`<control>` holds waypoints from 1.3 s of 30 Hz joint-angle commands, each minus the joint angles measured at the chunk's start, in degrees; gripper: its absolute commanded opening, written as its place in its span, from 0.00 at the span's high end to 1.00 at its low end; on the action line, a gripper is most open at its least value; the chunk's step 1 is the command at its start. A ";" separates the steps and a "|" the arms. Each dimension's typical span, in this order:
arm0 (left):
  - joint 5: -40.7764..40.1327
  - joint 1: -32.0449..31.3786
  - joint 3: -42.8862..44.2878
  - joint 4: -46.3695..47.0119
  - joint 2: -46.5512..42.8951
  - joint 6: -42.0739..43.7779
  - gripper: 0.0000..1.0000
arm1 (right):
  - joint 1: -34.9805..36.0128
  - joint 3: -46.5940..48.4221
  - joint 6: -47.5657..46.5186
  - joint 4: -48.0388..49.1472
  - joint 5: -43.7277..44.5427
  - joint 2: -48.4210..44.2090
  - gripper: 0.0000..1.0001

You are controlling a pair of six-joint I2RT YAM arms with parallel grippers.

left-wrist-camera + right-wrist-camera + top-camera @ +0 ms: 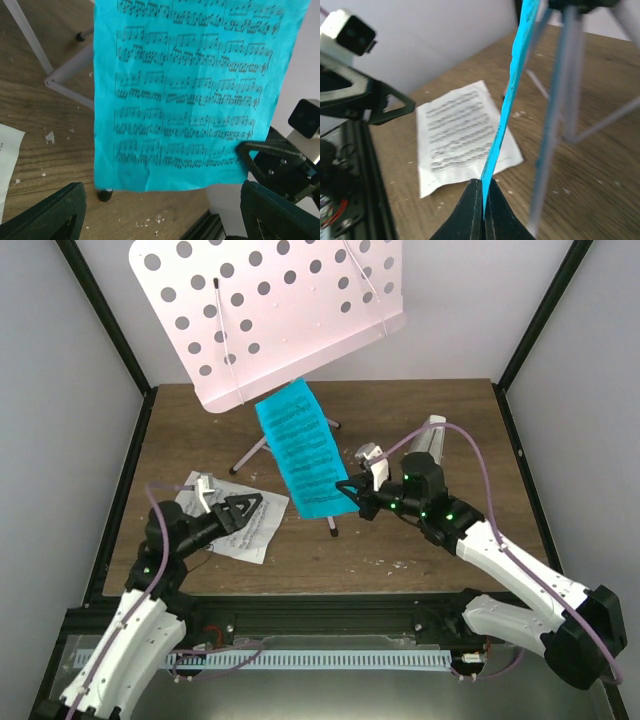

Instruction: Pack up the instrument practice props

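Though edge-on right-wrist, booklet (190, 100) face-on left-wrist.

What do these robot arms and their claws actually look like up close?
The left arm and right arm have white shells with black joints, and a purple cable loops along each. The left gripper and right gripper are black, with triangular open-frame fingers and a small white camera box behind them. Green lights dot the right arm.
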 commanded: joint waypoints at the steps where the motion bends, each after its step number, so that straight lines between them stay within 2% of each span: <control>1: 7.60 -0.18 -0.44 15.27 9.65 0.17 0.15 | -2.96 0.54 6.27 -2.59 12.22 0.92 0.99; 3: 9.31 -0.19 -0.29 19.98 14.52 0.54 0.16 | -3.84 1.54 7.85 -5.19 14.70 2.42 0.99; 8: 11.00 -0.19 0.45 30.73 25.90 2.36 0.18 | -4.56 0.55 11.46 -4.69 16.25 1.96 0.99; 13: 10.45 -0.36 1.29 37.71 35.02 3.15 0.23 | -5.01 0.09 13.73 -5.71 20.26 -0.16 0.99; 21: 11.96 -1.32 3.10 51.53 47.75 -2.21 0.28 | -5.72 -1.70 17.34 -6.19 20.63 0.68 0.99; 30: 10.15 -1.96 9.08 53.00 58.55 0.57 0.33 | -6.08 -2.65 18.00 -5.68 20.37 0.57 0.99; 34: 11.24 -2.28 11.25 56.53 62.26 -1.95 0.44 | -6.18 -2.70 18.16 -5.47 19.99 0.19 0.99; 37: 11.99 -2.41 11.73 57.65 63.40 -2.50 0.60 | -6.25 -2.85 18.08 -5.22 19.94 0.19 0.99; 39: 12.17 -2.37 11.38 58.01 63.33 -2.68 0.76 | -6.27 -2.90 18.08 -5.16 20.12 0.16 0.99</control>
